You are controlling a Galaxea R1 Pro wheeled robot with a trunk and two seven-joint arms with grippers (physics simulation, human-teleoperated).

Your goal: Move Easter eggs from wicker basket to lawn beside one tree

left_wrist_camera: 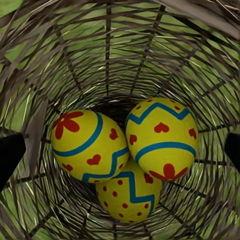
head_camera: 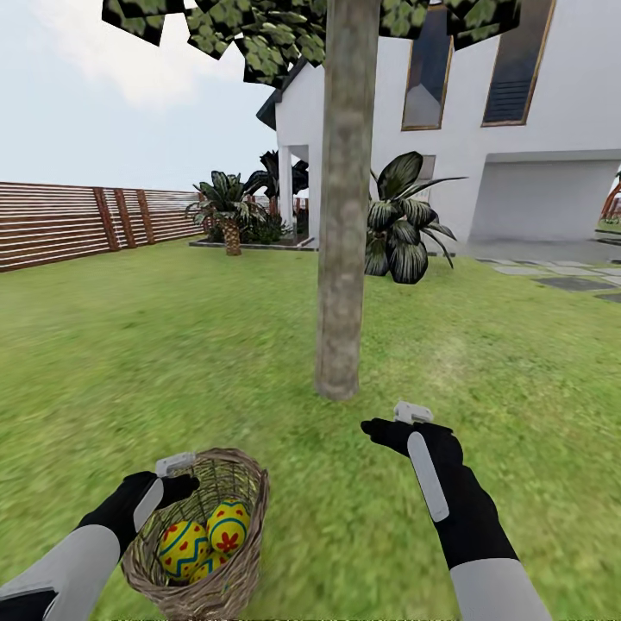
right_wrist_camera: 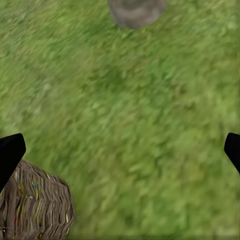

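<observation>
Three yellow Easter eggs with blue zigzags and red marks lie together in the wicker basket [head_camera: 250, 483] on the lawn [head_camera: 172, 345]: one egg [left_wrist_camera: 90, 145], a second [left_wrist_camera: 162, 137] and a third [left_wrist_camera: 130, 192] beneath them. My left gripper [head_camera: 177, 476] hangs open at the basket's near-left rim, looking straight down onto the eggs and touching none. To the right, my right gripper [head_camera: 397, 423] is open and empty over bare grass. The tree [head_camera: 343, 259] rises just beyond it; the trunk's foot [right_wrist_camera: 136, 11] and the basket [right_wrist_camera: 35, 205] show in the right wrist view.
A brown slat fence [head_camera: 78, 220] runs along the left. A white house [head_camera: 535, 147] stands behind the tree, with a dark broad-leaved plant [head_camera: 401, 224] and a small palm [head_camera: 228, 211] before it. Grey stepping stones [head_camera: 569, 280] lie at the far right. Grass surrounds the trunk.
</observation>
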